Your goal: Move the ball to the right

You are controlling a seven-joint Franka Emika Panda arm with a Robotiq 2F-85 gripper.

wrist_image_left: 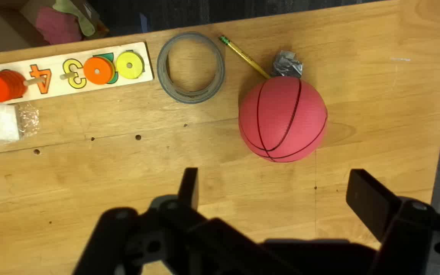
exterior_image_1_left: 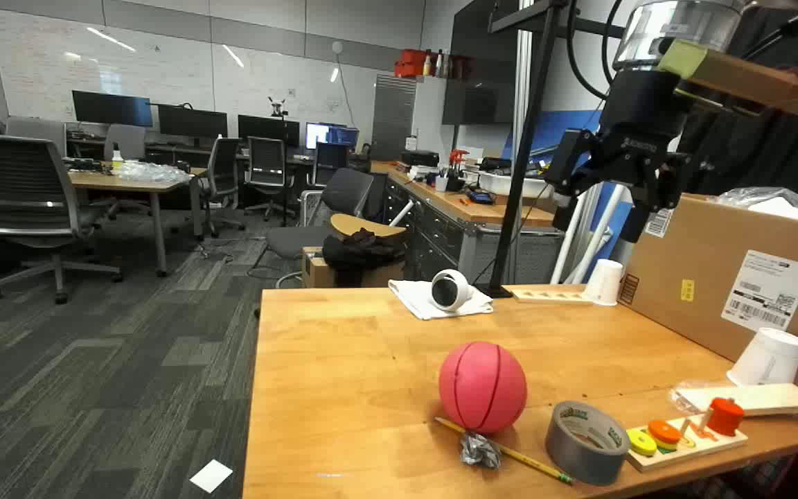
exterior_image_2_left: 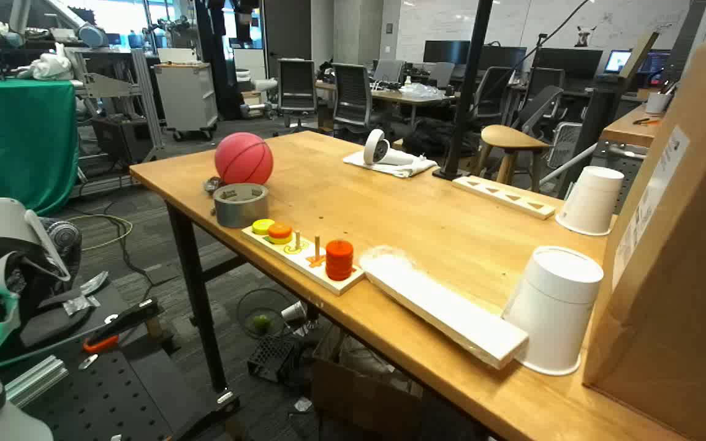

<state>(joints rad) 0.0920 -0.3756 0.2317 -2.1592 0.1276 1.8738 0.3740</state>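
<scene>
Gripper [wrist_image_left: 276, 181] up above the table [wrist_image_left: 71, 183], jaws spread wide, well apart from the ball [wrist_image_left: 283, 118]. Ball sits on the table; in the wrist view it shows ahead of the fingertips [wrist_image_left: 372, 202], lined up sideways between them. Pencil [wrist_image_left: 245, 57] and crumpled foil [wrist_image_left: 287, 64] lie at its base, can't tell if either touches. Tape roll [exterior_image_2_left: 241, 213] near, a bit apart from the ball; number peg board [wrist_image_left: 56, 81] just beside the tape, red stack [wrist_image_left: 4, 86] at the end away from it. Cardboard box [exterior_image_1_left: 690, 242] stands on the table in both exterior views, two upside-down white cups [exterior_image_2_left: 552, 318] just beside it.
</scene>
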